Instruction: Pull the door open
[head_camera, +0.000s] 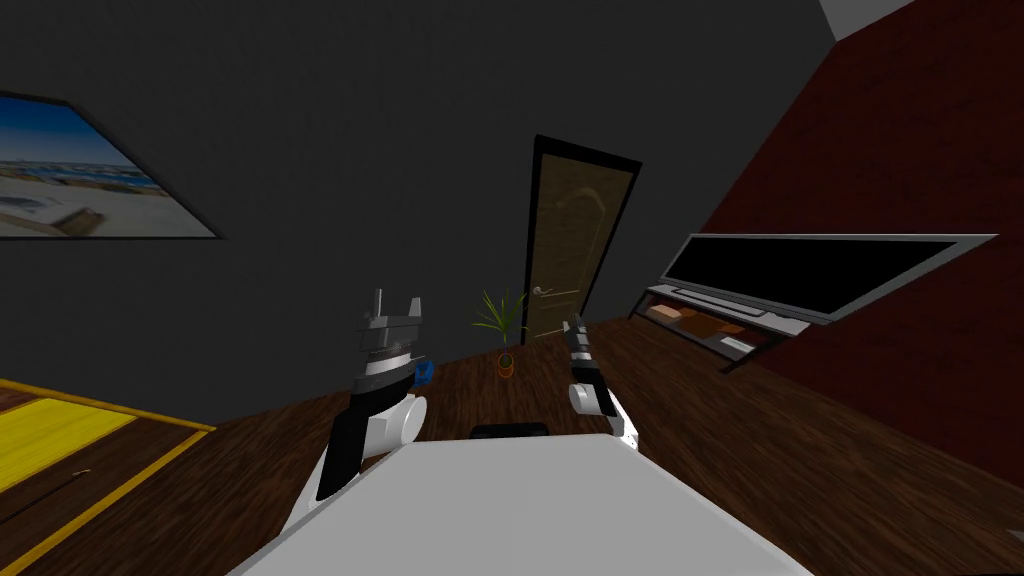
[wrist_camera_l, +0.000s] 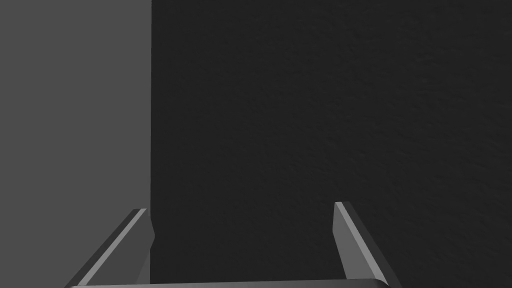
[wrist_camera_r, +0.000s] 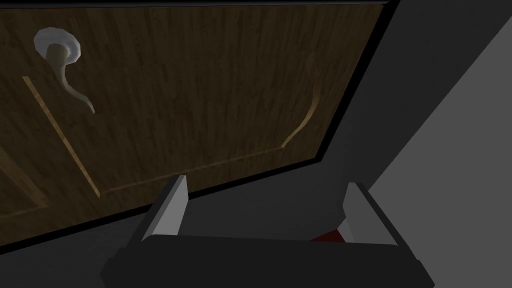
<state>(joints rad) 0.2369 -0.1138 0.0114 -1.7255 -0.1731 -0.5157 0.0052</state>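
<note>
Right claw (wrist_camera_r: 266, 181) spread and empty, pointed at the brown door (wrist_camera_r: 200, 90).
Its two pale fingers stand wide apart, clear of the door, which is some way off. The door is a wood-grained panel with thin raised trim. It sits inside a black frame (wrist_camera_r: 372, 50) in the dark grey wall (head_camera: 300, 150), at the far edge of the dark wooden floor (head_camera: 800, 450). A curved lever handle (wrist_camera_r: 65, 75) on a pale round plate is mounted near one side of the door, off the line of my fingers and well apart from them. In the head view, a potted plant (head_camera: 503, 335) stands on the floor near the door's foot, between my two arms. My left claw (head_camera: 396, 300) is raised at my left side, fingers likewise spread and holding nothing. A black screen (head_camera: 810, 270) hangs on the dark red wall to my right.
</note>
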